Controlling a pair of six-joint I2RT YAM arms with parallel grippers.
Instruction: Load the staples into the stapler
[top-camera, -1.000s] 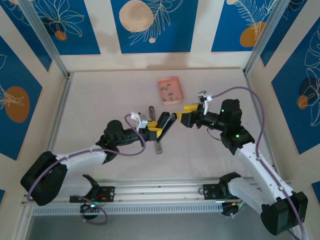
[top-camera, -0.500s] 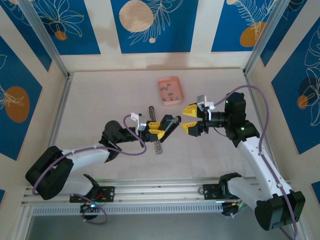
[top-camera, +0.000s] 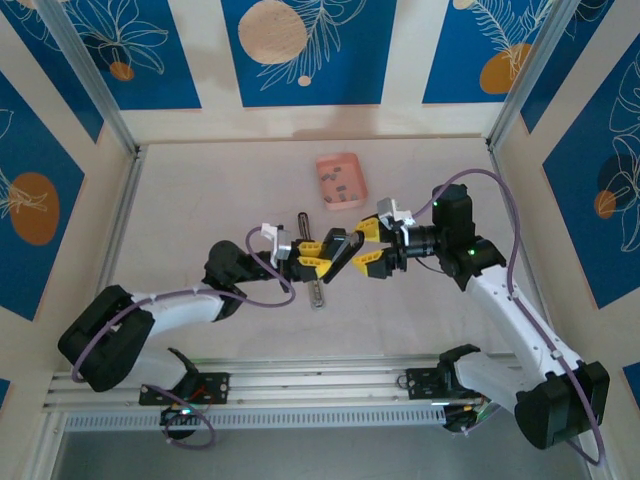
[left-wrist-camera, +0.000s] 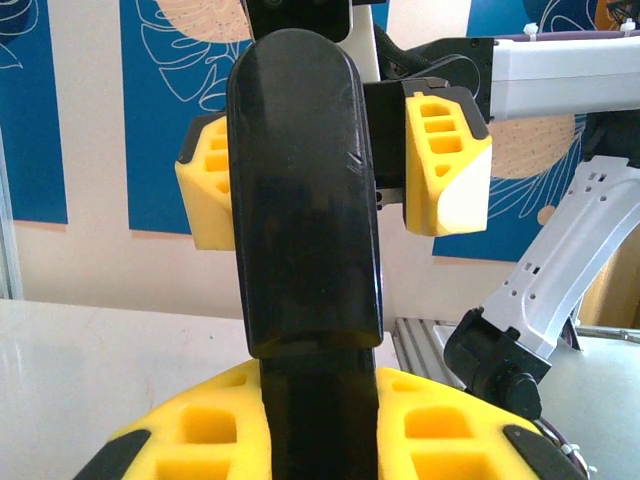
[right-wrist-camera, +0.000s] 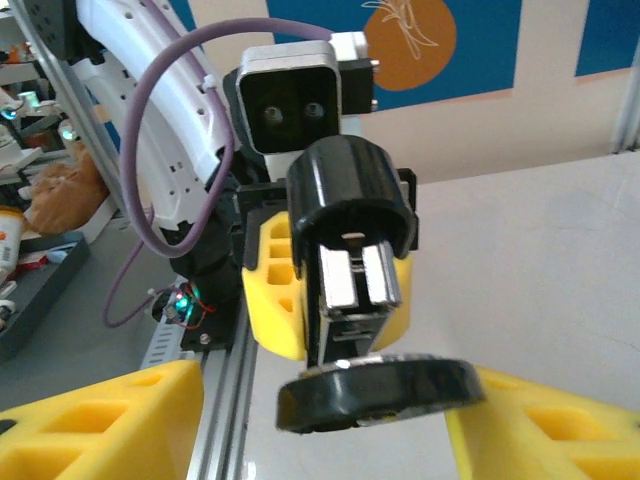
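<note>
Above table centre, left gripper (top-camera: 318, 258) clamps the stapler (top-camera: 342, 245) tip-out, seemingly so right gripper (top-camera: 368, 246), jaws spread astride its tip, can open it; staples (top-camera: 342, 185) lie in tray (top-camera: 322, 165) at 12 o'clock.

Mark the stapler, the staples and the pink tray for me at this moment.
stapler (left-wrist-camera: 305, 190), left wrist view, on its black top cover.
staples (top-camera: 343, 186), top external view, on the small dark strips.
pink tray (top-camera: 323, 175), top external view, on its left rim.
</note>
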